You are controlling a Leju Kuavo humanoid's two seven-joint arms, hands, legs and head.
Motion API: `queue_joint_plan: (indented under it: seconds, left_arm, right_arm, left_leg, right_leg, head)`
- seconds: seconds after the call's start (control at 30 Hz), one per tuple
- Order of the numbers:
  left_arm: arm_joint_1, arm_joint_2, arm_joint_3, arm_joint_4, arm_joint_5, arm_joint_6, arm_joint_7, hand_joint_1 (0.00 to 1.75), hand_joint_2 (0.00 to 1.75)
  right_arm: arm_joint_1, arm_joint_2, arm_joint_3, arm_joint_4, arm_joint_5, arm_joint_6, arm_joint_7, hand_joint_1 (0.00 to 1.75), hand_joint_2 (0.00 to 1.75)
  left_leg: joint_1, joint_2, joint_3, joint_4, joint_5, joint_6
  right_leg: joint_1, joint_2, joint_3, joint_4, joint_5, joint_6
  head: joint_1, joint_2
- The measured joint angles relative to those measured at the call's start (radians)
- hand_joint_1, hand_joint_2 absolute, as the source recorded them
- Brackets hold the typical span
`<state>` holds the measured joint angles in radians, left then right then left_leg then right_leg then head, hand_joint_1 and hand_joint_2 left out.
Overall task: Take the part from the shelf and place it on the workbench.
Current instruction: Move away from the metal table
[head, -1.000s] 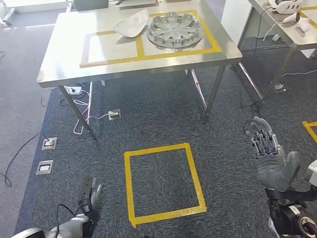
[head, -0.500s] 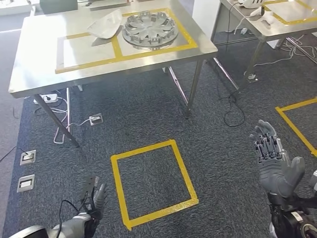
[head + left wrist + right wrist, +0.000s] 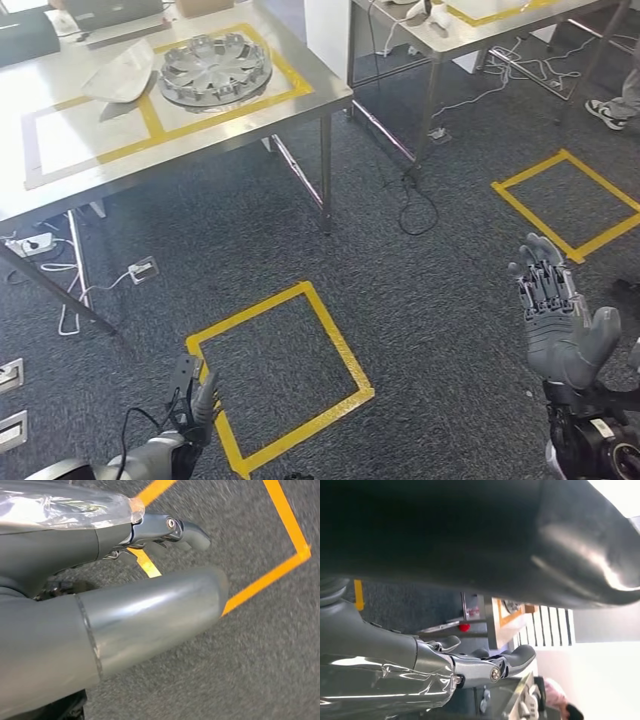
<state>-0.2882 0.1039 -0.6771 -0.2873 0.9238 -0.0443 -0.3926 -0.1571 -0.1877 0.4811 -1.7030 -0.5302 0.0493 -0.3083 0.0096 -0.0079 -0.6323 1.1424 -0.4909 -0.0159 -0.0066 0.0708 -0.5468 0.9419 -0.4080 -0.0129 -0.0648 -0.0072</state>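
Note:
A steel workbench (image 3: 226,130) marked with yellow tape stands at the upper left of the head view. On it lie a round silver wheel cover (image 3: 215,70) and a white curved panel (image 3: 121,72). My left hand (image 3: 195,400) hangs low over the carpet at a corner of a taped square, fingers loosely apart and holding nothing; its wrist view shows the left hand (image 3: 113,605) above grey carpet. My right hand (image 3: 558,320) is raised at the lower right, fingers spread and empty. Behind the right hand (image 3: 471,665), its wrist view shows the taped workbench.
A yellow tape square (image 3: 279,375) marks the carpet in front of me, and a second one (image 3: 566,200) lies to the right. Another steel table (image 3: 453,35) stands at the back right, with cables (image 3: 415,200) trailing below. A person's shoe (image 3: 607,112) sits at the far right. Floor sockets (image 3: 143,268) lie under the workbench.
The camera has swung to the right: the workbench slid to the picture's left and the second taped square came into view. Both hands keep their pose, empty.

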Motion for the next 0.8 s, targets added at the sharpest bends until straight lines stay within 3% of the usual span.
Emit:
queue_joint_plan:
  seconds: [0.07, 0.1, 0.13, 0.2, 0.27, 0.33, 0.4, 0.43, 0.47, 0.5, 0.57, 0.63, 0.7, 0.73, 0.8]
  left_arm:
    - [-0.005, 0.001, 0.000, 0.000, -0.002, 0.001, 0.003, 0.00, 0.00]
    - [-0.006, 0.001, 0.000, 0.000, -0.002, 0.002, 0.004, 0.00, 0.00]
    - [-0.008, 0.000, 0.000, 0.000, -0.003, 0.002, 0.004, 0.00, 0.00]
    - [-0.011, -0.003, 0.000, 0.000, -0.003, 0.003, 0.005, 0.00, 0.00]
    - [-0.015, -0.006, 0.000, -0.002, -0.003, 0.003, 0.005, 0.00, 0.00]
    - [-0.014, -0.007, 0.000, -0.003, -0.002, 0.003, 0.004, 0.00, 0.00]
    - [-0.010, -0.007, 0.000, -0.003, 0.001, 0.003, 0.004, 0.00, 0.00]
    - [-0.009, -0.008, 0.000, -0.003, 0.001, 0.003, 0.004, 0.00, 0.00]
    - [-0.009, -0.008, 0.000, -0.003, 0.002, 0.003, 0.004, 0.00, 0.00]
    - [-0.010, -0.010, 0.000, -0.003, 0.002, 0.003, 0.004, 0.00, 0.00]
    - [-0.010, -0.011, 0.000, -0.003, 0.002, 0.004, 0.004, 0.00, 0.00]
    - [-0.010, -0.011, 0.000, -0.003, 0.002, 0.005, 0.004, 0.00, 0.00]
    - [-0.012, -0.011, 0.000, -0.003, 0.002, 0.006, 0.004, 0.00, 0.00]
    - [-0.013, -0.011, 0.000, -0.003, 0.002, 0.006, 0.004, 0.00, 0.00]
    - [-0.016, -0.012, 0.000, -0.003, 0.002, 0.006, 0.004, 0.00, 0.00]
  right_arm:
    - [0.000, 0.000, 0.001, -0.011, -0.004, -0.015, 0.003, 0.00, 0.00]
    - [0.001, 0.000, 0.001, -0.016, -0.005, -0.021, 0.004, 0.00, 0.00]
    - [0.002, 0.000, 0.002, -0.021, -0.006, -0.028, 0.005, 0.00, 0.00]
    - [0.005, -0.002, 0.003, -0.029, -0.007, -0.039, 0.006, 0.00, 0.00]
    - [0.005, -0.005, 0.004, -0.038, -0.007, -0.048, 0.005, 0.00, 0.00]
    - [0.003, -0.008, 0.006, -0.043, -0.009, -0.058, 0.004, 0.00, 0.00]
    - [0.003, -0.009, 0.009, -0.043, -0.011, -0.067, 0.003, 0.00, 0.00]
    - [0.004, -0.010, 0.011, -0.043, -0.012, -0.070, 0.002, 0.00, 0.00]
    - [0.004, -0.010, 0.012, -0.044, -0.013, -0.072, 0.001, 0.00, 0.00]
    - [0.004, -0.010, 0.013, -0.045, -0.013, -0.075, 0.001, 0.00, 0.00]
    - [0.001, -0.010, 0.015, -0.049, -0.013, -0.077, 0.000, 0.00, 0.00]
    - [-0.001, -0.010, 0.016, -0.052, -0.013, -0.078, 0.000, 0.00, 0.00]
    - [0.001, -0.010, 0.018, -0.053, -0.013, -0.078, 0.000, 0.00, 0.00]
    - [0.001, -0.010, 0.018, -0.054, -0.013, -0.078, -0.001, 0.00, 0.00]
    - [-0.002, -0.010, 0.019, -0.058, -0.013, -0.078, -0.001, 0.00, 0.00]
  left_leg:
    - [0.002, -0.039, 0.063, -0.140, 0.056, 0.009]
    - [0.002, -0.051, 0.079, -0.177, 0.066, 0.011]
    - [0.001, -0.054, 0.085, -0.192, 0.066, 0.014]
    - [0.002, -0.031, 0.088, -0.198, 0.070, 0.020]
    - [0.006, -0.008, 0.091, -0.205, 0.073, 0.031]
    - [0.005, 0.014, 0.092, -0.207, 0.073, 0.039]
    - [0.004, 0.037, 0.093, -0.207, 0.071, 0.040]
    - [0.004, 0.048, 0.094, -0.206, 0.069, 0.039]
    - [0.004, 0.059, 0.096, -0.206, 0.067, 0.037]
    - [0.005, 0.069, 0.100, -0.206, 0.064, 0.033]
    - [0.001, 0.088, 0.107, -0.203, 0.057, 0.023]
    - [-0.005, 0.107, 0.110, -0.201, 0.053, 0.014]
    - [-0.006, 0.127, 0.113, -0.200, 0.048, 0.005]
    - [-0.004, 0.119, 0.112, -0.191, 0.038, -0.001]
    - [0.000, 0.067, 0.081, -0.115, -0.010, -0.009]
  right_leg:
    - [0.002, 0.024, -0.003, 0.003, 0.001, 0.005]
    - [0.002, 0.035, -0.006, 0.005, 0.002, 0.010]
    - [0.001, 0.045, -0.010, 0.005, 0.003, 0.016]
    - [-0.002, 0.058, -0.018, 0.006, 0.004, 0.028]
    - [0.000, 0.018, -0.043, 0.050, -0.026, 0.039]
    - [-0.001, -0.040, -0.099, 0.176, -0.092, 0.048]
    - [-0.007, -0.060, -0.154, 0.297, -0.137, 0.056]
    - [-0.009, -0.064, -0.158, 0.309, -0.132, 0.059]
    - [-0.012, -0.069, -0.142, 0.277, -0.107, 0.061]
    - [-0.013, -0.081, -0.106, 0.209, -0.070, 0.061]
    - [-0.005, -0.126, -0.031, 0.068, -0.020, 0.054]
    - [0.005, -0.150, -0.005, 0.016, -0.015, 0.040]
    - [0.005, -0.127, -0.007, 0.014, -0.012, 0.024]
    - [0.003, -0.114, -0.007, 0.011, -0.010, 0.018]
    - [-0.001, -0.092, -0.006, 0.006, -0.004, 0.005]
  head:
    - [-0.001, 0.000]
    - [0.000, 0.000]
    - [0.000, 0.000]
    - [0.001, 0.000]
    - [0.008, 0.000]
    - [0.018, 0.000]
    - [0.021, 0.000]
    - [0.021, 0.000]
    - [0.021, 0.000]
    - [0.021, 0.000]
    - [0.023, 0.000]
    - [0.022, 0.000]
    - [0.019, 0.000]
    - [0.017, 0.000]
    - [0.013, 0.000]
